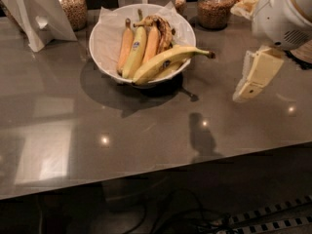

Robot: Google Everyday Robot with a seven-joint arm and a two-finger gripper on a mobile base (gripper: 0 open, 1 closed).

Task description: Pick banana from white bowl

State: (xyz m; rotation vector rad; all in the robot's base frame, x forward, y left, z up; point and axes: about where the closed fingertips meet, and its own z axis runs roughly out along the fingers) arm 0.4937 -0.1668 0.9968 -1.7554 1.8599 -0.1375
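Note:
The white bowl (109, 38) stands at the back middle of the grey table, lined with white paper. It holds several bananas. The longest, pale-yellow banana (168, 61) lies across the bowl's front right rim, its dark stem tip pointing right past the rim and a small dark sticker at mid-length. A straighter banana (135, 52) with a blue sticker and brown-spotted ones lie behind it. My gripper (249, 84) hangs above the table to the right of the bowl, well apart from the banana, with nothing in it.
Two glass jars of grain stand behind the bowl, one at back left (72, 5) and one at back right (215, 6). A white folded stand (36, 13) sits at back left. The table's front edge (161, 167) runs across the lower part, cables on the floor below.

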